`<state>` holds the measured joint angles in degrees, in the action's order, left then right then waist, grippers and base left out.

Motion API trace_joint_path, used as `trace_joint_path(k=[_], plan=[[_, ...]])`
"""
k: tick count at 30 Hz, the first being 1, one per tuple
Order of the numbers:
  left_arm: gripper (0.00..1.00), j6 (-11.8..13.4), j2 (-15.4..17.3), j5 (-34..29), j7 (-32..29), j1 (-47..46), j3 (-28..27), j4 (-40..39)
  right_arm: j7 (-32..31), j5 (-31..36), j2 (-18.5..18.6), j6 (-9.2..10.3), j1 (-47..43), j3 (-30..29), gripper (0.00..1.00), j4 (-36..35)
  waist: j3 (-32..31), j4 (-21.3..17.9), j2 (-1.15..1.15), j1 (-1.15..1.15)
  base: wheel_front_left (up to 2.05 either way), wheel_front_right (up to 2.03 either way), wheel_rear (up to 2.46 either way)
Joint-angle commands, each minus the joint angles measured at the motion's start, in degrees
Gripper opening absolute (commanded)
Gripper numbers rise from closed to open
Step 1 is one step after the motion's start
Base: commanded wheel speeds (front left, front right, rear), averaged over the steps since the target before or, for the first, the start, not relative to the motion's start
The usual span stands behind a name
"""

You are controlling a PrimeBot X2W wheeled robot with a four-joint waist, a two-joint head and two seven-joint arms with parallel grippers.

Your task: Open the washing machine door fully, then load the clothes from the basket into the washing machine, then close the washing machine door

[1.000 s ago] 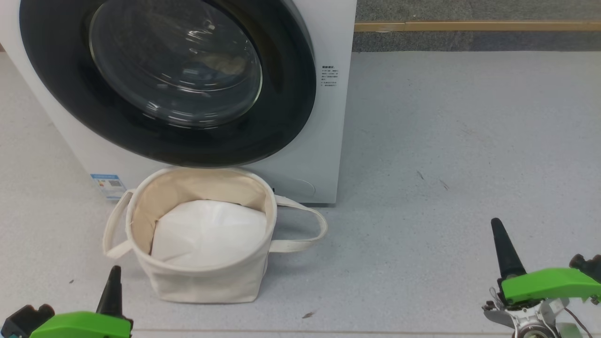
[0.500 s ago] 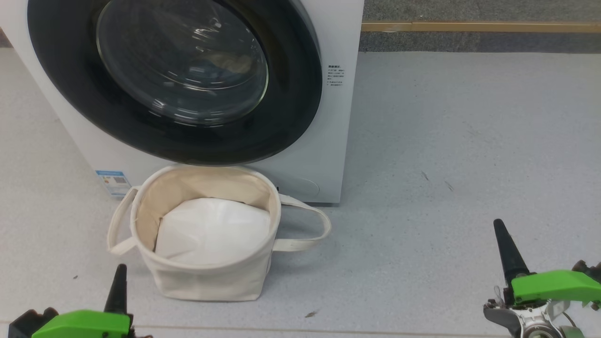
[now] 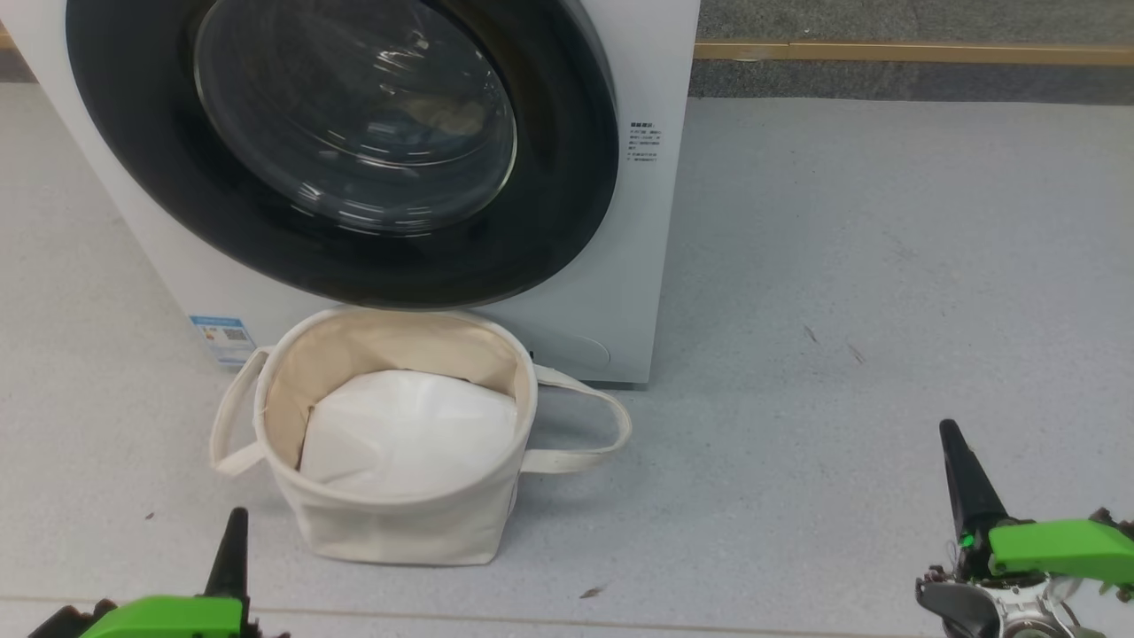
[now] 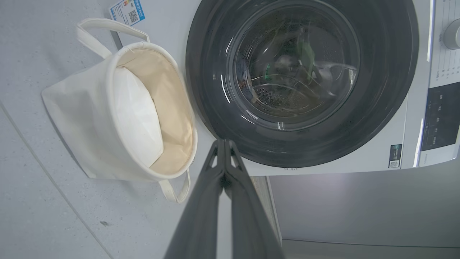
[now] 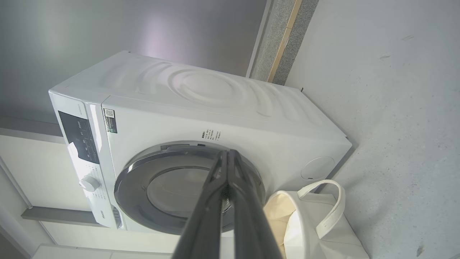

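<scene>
The washing machine door looks shut; the basket stands just before it; left gripper and right gripper are pinched together, empty.

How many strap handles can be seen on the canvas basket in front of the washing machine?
2. The left handle loops out from the basket on its left side in the head view; the right handle sticks out on its right side. No handle seems hidden.

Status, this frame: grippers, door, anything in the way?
Left gripper and right gripper shut, empty. Washing machine door closed. Basket holds a white pad, stands right before the door.
</scene>
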<state>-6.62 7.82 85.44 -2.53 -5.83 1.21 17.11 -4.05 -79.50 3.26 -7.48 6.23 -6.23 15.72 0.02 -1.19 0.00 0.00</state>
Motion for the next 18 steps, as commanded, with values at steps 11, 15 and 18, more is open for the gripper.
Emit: trace_joint_path(k=[11,15,18], plan=[[0.00,-0.75,-2.49,4.49,-2.24,-0.74,-5.26,-2.68,-1.61,-7.85,-0.22,-0.01,0.23,0.18,0.00,-1.75,0.09,0.71,0.00,0.00,0.00,0.00,0.00],[0.00,-0.81,-3.53,5.88,-2.89,-0.52,-6.25,-2.88,-2.04,-10.32,-0.30,-0.01,0.09,-0.07,0.00,-1.72,0.13,0.96,0.00,0.00,0.00,0.00,0.00],[0.00,-0.86,-4.31,6.92,-3.38,-0.35,-6.99,-3.03,-2.37,-12.16,-0.36,-0.01,-0.02,-0.26,0.00,-1.70,0.15,1.14,0.00,0.00,0.00,0.00,0.00]])
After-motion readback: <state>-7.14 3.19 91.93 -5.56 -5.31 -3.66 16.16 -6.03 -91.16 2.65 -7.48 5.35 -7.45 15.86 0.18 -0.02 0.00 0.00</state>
